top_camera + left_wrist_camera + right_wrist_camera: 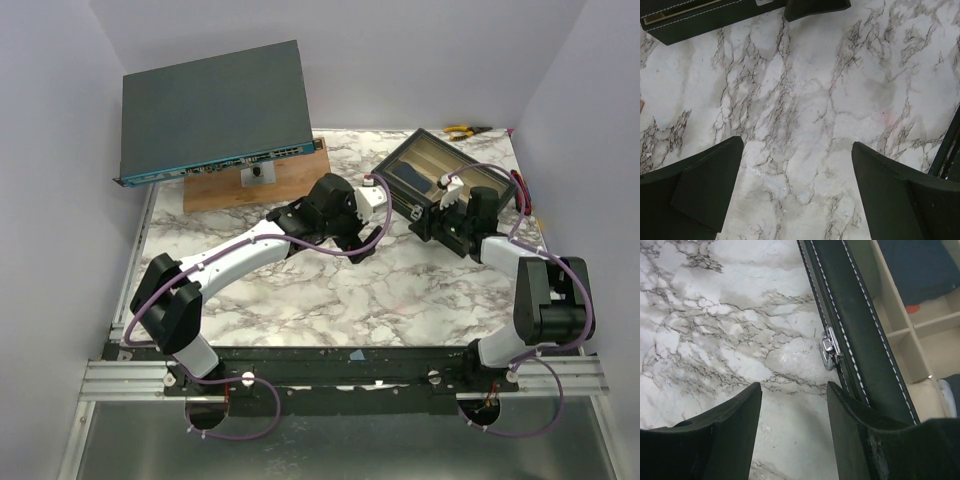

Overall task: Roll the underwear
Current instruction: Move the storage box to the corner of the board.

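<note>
I see no black underwear with white trim in any view. My left gripper [352,238] hangs open over bare marble at mid-table, and nothing lies between its fingers in the left wrist view [797,146]. My right gripper [447,228] is open and empty just in front of the black compartment box [480,178]. In the right wrist view [794,390] its right finger is next to the box's stitched front wall [855,325] and silver clasp [830,347]. A dark blue fabric roll [920,265] lies in a box compartment [408,178].
A grey network switch [215,105] leans on a wooden board [265,182] at the back left. A yellow-handled tool [460,130] lies at the back right. The box's corner [690,20] shows in the left wrist view. Purple cables loop round both arms.
</note>
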Robot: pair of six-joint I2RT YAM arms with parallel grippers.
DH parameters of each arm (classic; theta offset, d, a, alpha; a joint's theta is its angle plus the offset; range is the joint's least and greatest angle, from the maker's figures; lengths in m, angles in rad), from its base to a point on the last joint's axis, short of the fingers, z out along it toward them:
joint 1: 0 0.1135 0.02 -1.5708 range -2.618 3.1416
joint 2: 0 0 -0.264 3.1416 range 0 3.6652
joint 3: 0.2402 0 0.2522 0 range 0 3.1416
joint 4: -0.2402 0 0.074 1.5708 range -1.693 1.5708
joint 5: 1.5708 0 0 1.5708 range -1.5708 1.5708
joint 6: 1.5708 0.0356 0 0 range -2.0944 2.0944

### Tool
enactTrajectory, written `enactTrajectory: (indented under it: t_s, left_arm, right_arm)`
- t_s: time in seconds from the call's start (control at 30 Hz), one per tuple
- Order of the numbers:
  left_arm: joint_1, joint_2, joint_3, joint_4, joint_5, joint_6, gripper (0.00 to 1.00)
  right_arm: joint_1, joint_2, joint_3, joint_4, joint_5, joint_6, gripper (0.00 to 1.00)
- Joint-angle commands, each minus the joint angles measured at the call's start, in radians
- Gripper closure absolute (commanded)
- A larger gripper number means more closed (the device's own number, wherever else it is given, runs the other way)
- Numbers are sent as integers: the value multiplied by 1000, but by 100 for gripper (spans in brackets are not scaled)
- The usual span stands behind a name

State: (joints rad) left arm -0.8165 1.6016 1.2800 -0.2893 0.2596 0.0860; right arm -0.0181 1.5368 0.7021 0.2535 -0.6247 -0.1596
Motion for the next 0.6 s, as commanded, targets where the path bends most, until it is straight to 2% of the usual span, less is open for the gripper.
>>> enactTrajectory:
  t_s: [0.0,0.57]
  left_arm:
    - [2,-30,-17,16,33,1,1]
    - [1,-17,-38,47,67,-28,1]
  right_arm:
    - [17,-2,-15,125,105,27,42]
    - [125,-18,-119,324,281,-22,40]
